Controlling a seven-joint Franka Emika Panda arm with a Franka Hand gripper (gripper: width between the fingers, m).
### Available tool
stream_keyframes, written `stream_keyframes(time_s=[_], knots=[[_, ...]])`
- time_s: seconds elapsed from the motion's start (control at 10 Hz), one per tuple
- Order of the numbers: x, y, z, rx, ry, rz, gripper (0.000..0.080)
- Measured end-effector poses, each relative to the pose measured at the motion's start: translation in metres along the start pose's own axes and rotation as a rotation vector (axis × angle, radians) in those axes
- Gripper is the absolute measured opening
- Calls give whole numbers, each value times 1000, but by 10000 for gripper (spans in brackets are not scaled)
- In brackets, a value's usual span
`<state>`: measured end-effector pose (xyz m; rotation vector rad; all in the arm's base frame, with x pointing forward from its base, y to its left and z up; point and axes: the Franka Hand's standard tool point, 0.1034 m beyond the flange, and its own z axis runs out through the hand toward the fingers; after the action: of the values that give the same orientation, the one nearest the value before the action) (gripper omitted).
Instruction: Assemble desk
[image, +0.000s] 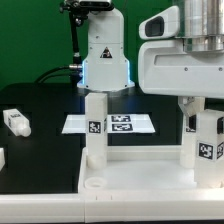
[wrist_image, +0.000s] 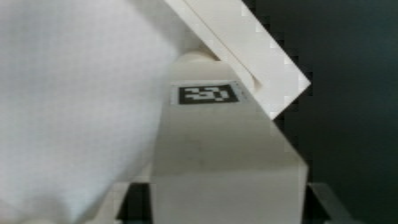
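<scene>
a: well, nearest the camera the desk top (image: 140, 190) lay flat on the black table (image: 40, 150). what worried you?

b: the right leg (image: 207, 145), at the exterior view's right. it stood upright on the top, and the gripper (image: 205, 118) hung over it with a jaw on either side of the post.

a: were they clamped on it?

b: yes. in the wrist view the leg and its tag (wrist_image: 208, 95) filled the space between the jaws, and they had closed on the post.

a: so the risk?

b: if the jaws moved sideways, they would have tipped the post, or nudged it out of its corner hole. i also could not see whether it was seated fully. a leg only resting in the hole would have skewed easily.

a: and the left leg (image: 95, 125)?

b: it stood upright at the top's left side, well apart from the gripper. i judged it safe, unless a sideways shove slid the whole top.

a: further back?

b: a loose leg (image: 15, 122) lay on the table at the exterior view's left. beyond the top sat the marker board (image: 120, 124), and behind that the robot base (image: 105, 55). a shoved top could have ridden onto the board.
</scene>
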<state>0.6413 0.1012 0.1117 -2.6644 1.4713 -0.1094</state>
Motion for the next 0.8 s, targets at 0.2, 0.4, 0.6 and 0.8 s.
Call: stream_keyframes(time_s=[0.2,0.4,0.6,0.8], knots=[[10,11,-1,4,-28,326,286],[14,17,1,16,-92,653,286],[16,17,1,7,-92,771,287],[15,17,1,3,-93,890,287]])
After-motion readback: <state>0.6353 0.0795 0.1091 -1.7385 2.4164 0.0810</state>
